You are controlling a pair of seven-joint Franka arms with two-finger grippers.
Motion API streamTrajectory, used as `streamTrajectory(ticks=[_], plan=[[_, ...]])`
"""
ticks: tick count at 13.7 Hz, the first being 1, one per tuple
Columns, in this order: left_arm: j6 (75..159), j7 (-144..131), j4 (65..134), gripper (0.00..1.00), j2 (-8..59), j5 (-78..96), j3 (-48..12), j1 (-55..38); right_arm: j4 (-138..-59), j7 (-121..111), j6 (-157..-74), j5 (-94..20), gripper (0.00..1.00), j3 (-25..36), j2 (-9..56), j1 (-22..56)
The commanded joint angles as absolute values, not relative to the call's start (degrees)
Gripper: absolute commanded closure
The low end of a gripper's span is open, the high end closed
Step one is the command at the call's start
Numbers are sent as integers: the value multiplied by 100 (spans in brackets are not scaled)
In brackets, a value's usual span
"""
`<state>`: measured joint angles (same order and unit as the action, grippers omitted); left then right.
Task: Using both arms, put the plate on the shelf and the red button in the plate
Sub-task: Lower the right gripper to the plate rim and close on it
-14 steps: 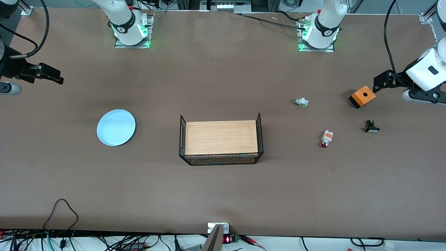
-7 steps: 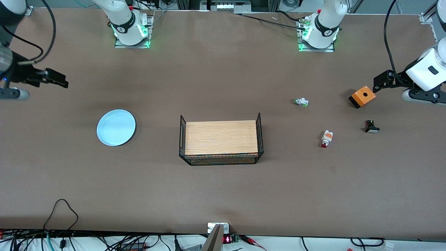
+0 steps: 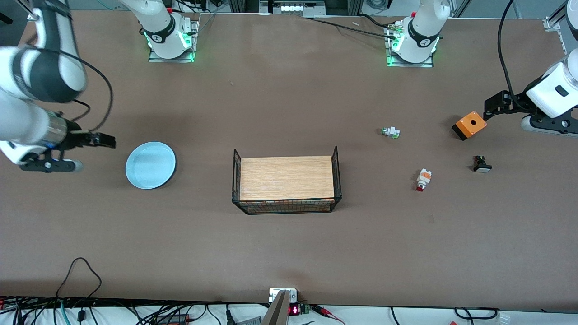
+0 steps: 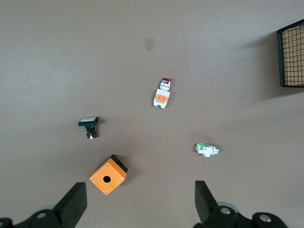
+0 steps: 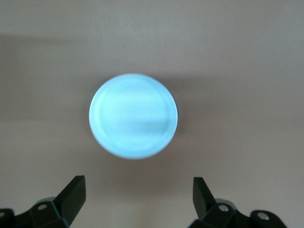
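The pale-blue round plate point(image 3: 150, 164) lies on the table toward the right arm's end; it also shows in the right wrist view point(image 5: 133, 115). My right gripper point(image 3: 107, 140) is open and empty, up in the air beside the plate. The red button point(image 3: 423, 179), white with an orange middle and red tip, lies toward the left arm's end; it shows in the left wrist view point(image 4: 163, 93). My left gripper point(image 3: 493, 104) is open and empty, beside the orange box point(image 3: 470, 125).
A wire basket with a wooden board point(image 3: 286, 179) stands mid-table. An orange box with a hole point(image 4: 108, 175), a green-tipped part point(image 3: 390, 132) and a black part point(image 3: 481, 164) lie near the red button.
My right arm has come down toward the table, and its gripper now hangs beside the plate. The left arm has not moved.
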<state>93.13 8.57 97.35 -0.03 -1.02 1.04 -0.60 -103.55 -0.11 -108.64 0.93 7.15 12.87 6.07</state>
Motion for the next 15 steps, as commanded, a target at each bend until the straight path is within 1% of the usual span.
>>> streamTrajectory(ticks=[1,3,7,11,14,15], plan=[[9255,853,9580,0,70,-88,105,-44,-11484,-79,-12274,220,0,703,1142,449],[9255,844,9580,0,70,-88,105,-53,-11820,-193,-13101,220,0,703,1483,309],[9255,853,9580,0,88,-88,105,-53,-12014,-438,-13867,228,0,703,2056,44],[9255,853,9580,0,97,-105,105,-53,-12041,-562,-14027,220,0,703,2337,-9],[9264,853,9580,0,97,-97,105,-44,-12208,-571,-14361,229,0,703,2469,9],[9307,853,9580,0,97,-97,105,-44,-12208,-571,-14370,220,2,703,2478,9]])
